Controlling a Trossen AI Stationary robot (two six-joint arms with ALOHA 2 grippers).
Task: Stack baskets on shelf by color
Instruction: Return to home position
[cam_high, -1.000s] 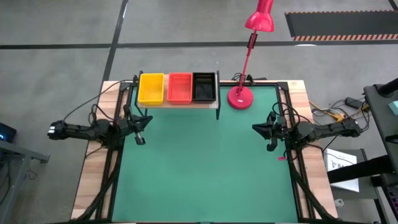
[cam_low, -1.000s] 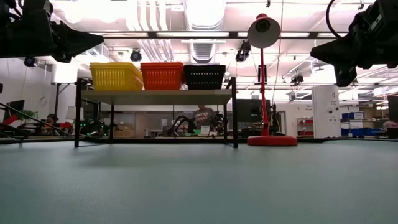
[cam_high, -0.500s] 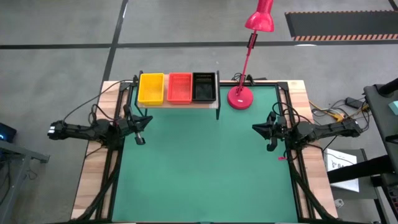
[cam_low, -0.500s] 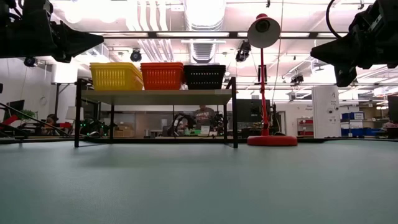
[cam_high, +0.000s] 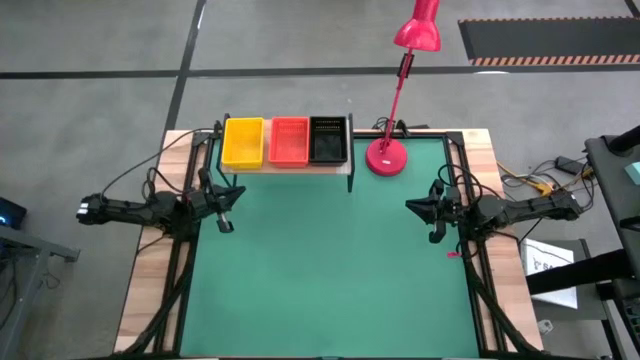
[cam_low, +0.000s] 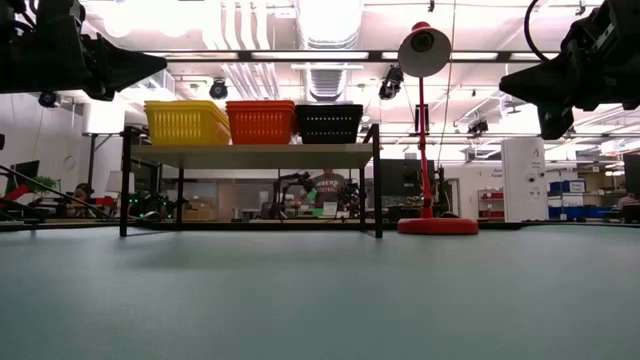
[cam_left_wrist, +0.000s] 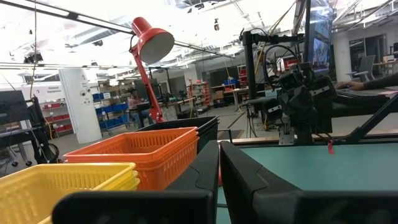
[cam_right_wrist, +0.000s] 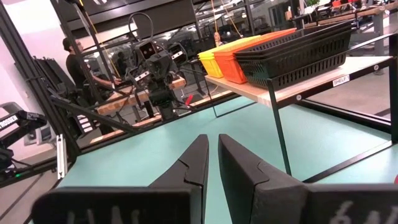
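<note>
Yellow baskets (cam_high: 242, 142), red-orange baskets (cam_high: 289, 141) and black mesh baskets (cam_high: 328, 139) top the light wooden shelf (cam_high: 343, 166); green surface (cam_high: 330, 260); red lamp (cam_high: 388, 152).

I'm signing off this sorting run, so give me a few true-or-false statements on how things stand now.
The black baskets sit at the shelf's end nearest the lamp. True.
The red baskets stand between the yellow baskets and the black. True.
A basket lies under the shelf. False: all in view sit on top.
The left tool grips a basket. False: it is shut and empty at the table's left side, the right tool likewise at the right.
</note>
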